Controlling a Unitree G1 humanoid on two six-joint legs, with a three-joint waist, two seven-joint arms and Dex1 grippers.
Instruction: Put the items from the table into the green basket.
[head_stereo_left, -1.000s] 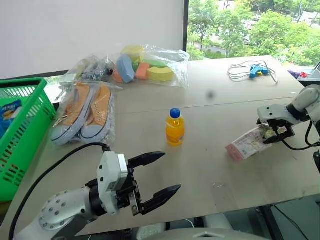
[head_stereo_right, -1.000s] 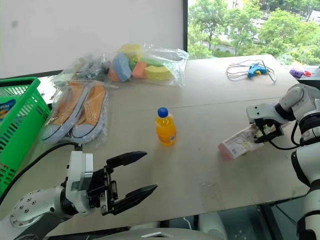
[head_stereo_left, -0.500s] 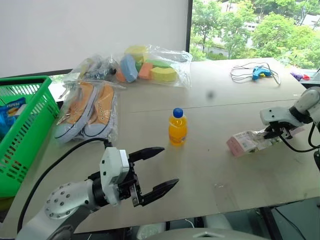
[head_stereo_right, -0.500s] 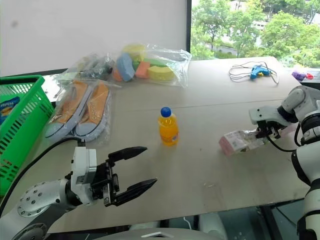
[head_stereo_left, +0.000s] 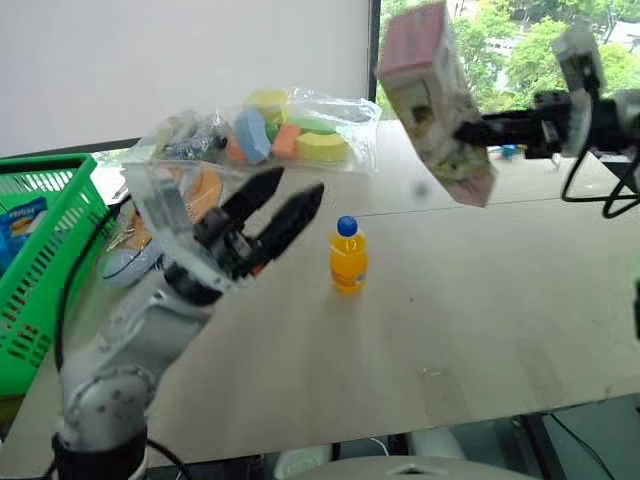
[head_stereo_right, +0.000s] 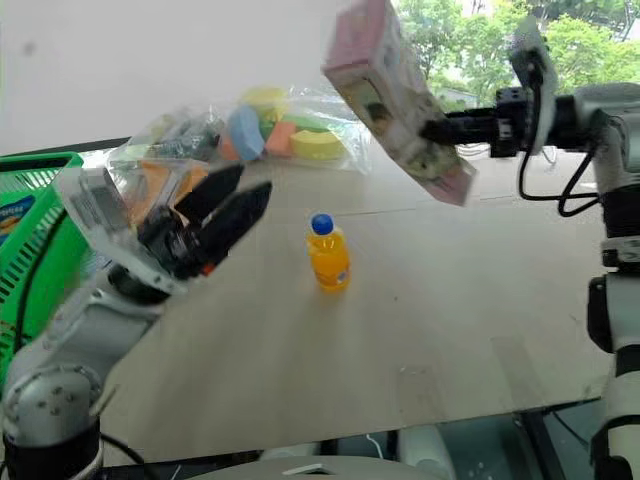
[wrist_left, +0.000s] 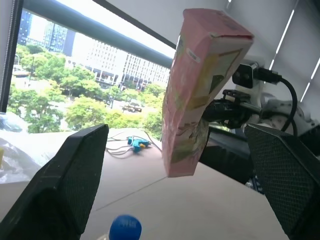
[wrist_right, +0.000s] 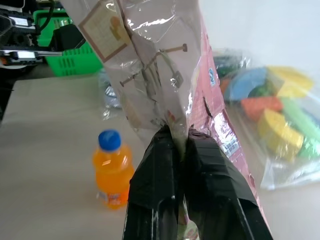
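1. Green basket (head_stereo_left: 45, 270): stands at the left edge of the worktop (head_stereo_left: 480, 300), in the same place as a second ago.
2. Left tool (head_stereo_left: 275, 205): a second ago it hung low over the near edge of the worktop, its fingers spread and pointing right; now it is raised in front of the bag of orange sneakers (head_stereo_left: 135, 240), its fingers parted and holding nothing, pointing up and to the right toward the packet.
3. Bag of coloured sponges (head_stereo_left: 295, 135): lies at the far side of the worktop beside the sneakers, unmoved.
4. Orange-drink bottle (head_stereo_left: 348, 255): stands upright near the middle of the worktop, blue cap up, where it stood before.
5. Pink-ended packet (head_stereo_left: 435, 105): a second ago it lay on the right of the worktop under the right tool; now it is lifted clear, high above the bottle and to its right. Its long axis runs steeply, the upper end leaning left toward the left tool and the lower end down to the right.
6. Right tool (wrist_right: 182, 150): clenched on the packet's clear wrapping, its arm reaching in from the right, where before it was low over the worktop.
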